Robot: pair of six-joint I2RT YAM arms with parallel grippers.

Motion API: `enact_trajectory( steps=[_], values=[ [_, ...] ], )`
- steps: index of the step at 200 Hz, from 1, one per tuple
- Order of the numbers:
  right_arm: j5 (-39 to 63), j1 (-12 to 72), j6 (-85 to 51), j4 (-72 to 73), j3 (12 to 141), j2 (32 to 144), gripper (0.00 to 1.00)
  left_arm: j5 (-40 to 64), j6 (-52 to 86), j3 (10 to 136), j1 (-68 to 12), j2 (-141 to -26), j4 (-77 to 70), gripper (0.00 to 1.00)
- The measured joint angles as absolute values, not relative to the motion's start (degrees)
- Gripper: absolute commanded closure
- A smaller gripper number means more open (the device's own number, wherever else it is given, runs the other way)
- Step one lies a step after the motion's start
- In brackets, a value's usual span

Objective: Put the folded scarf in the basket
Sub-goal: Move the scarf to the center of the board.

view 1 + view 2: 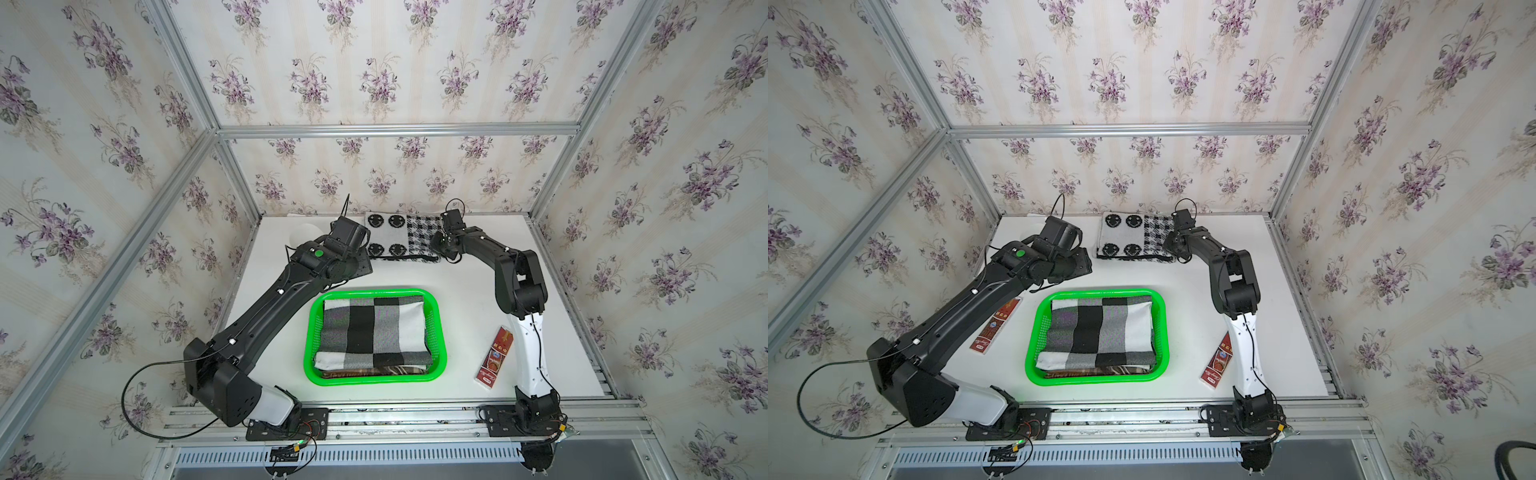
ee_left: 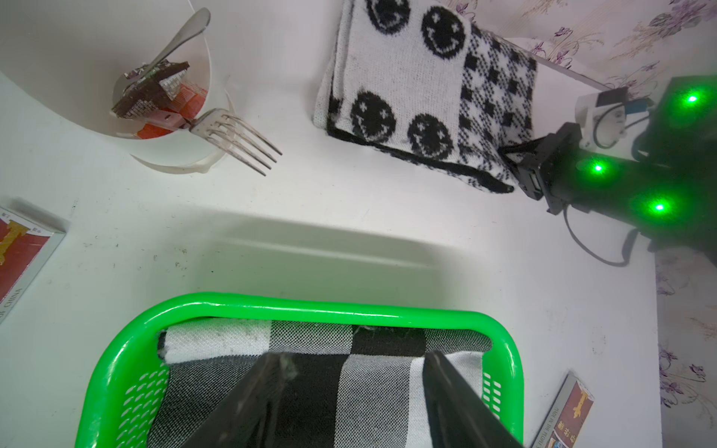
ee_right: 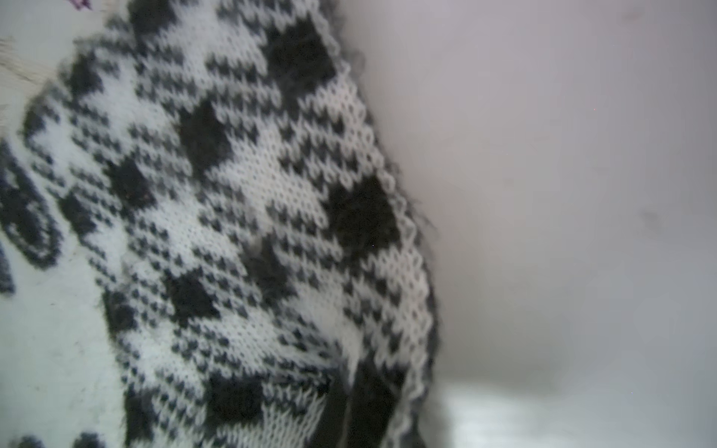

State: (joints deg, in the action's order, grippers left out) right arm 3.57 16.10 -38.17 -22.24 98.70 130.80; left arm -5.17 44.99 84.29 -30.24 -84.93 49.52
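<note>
Top views both show a white table (image 1: 465, 291) walled in floral paper. The left arm (image 1: 266, 307) reaches diagonally from the front rail toward the back. The right arm (image 1: 528, 345) rises from the rail and bends inward.

The basket (image 1: 374, 380), bright green, sits near the front middle. A checked cloth (image 1: 374, 332) fills it, with a brown striped layer showing under its front edge.

The scarf (image 1: 401, 243) lies folded flat at the back of the table, close to the rear wall and well apart from the basket. It shows 4 black smiley faces on white, with a houndstooth panel on the side toward the right arm.

2 red packs lie on the table. 1 (image 1: 494, 353) is right of the basket beside the right arm, and 1 (image 1: 995, 326) is left of it, partly under the left arm.

A white cup (image 2: 163, 149) stands left of the scarf in the left wrist view.

The right gripper (image 2: 512, 170) is clenched on the scarf's houndstooth edge; the right wrist view shows the knit puckered there.

The left gripper (image 2: 355, 360) hangs over the basket's far end, jaws apart, grasping nothing.

A fork (image 2: 232, 135) juts over the cup's rim, and a spoon (image 2: 182, 35) leans inside it.
</note>
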Motion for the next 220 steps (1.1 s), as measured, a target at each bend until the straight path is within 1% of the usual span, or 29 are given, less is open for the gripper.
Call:
enact_trajectory(
  steps=[31,46,76,101,127,147,163,198,220],
  values=[
    [1.98,12.25,-35.94,-19.03,78.96,117.86,1.00,-3.18,44.36,87.70,-30.24,-90.35,48.05,0.29],
    [1.69,10.57,-35.66,-18.52,70.61,111.59,1.00,-2.00,43.75,90.70,-30.24,-94.91,46.94,0.24],
    [0.54,9.85,-34.44,-18.81,62.33,104.31,1.00,0.51,41.54,99.20,-30.00,-106.76,44.40,0.19],
    [0.08,9.52,-34.09,-18.94,58.98,101.69,1.00,4.58,39.79,108.16,-29.91,-118.43,42.39,0.18],
    [-0.08,8.58,-34.02,-19.20,59.09,101.91,1.00,7.75,38.04,118.21,-29.87,-129.16,42.68,0.15],
    [-0.16,8.56,-33.85,-19.70,60.20,102.39,1.00,8.69,36.58,124.68,-29.65,-135.20,43.18,0.15],
    [-0.27,8.45,-33.45,-20.27,61.01,102.52,1.00,9.96,35.73,129.16,-29.47,-139.11,44.42,0.18],
    [-0.38,8.45,-33.41,-20.75,61.69,103.22,1.00,11.66,35.09,130.76,-29.28,-142.98,47.16,0.24],
    [-0.38,8.45,-33.41,-20.58,61.69,103.66,1.00,11.70,35.09,127.63,-29.10,-142.96,47.62,0.26]
  ],
)
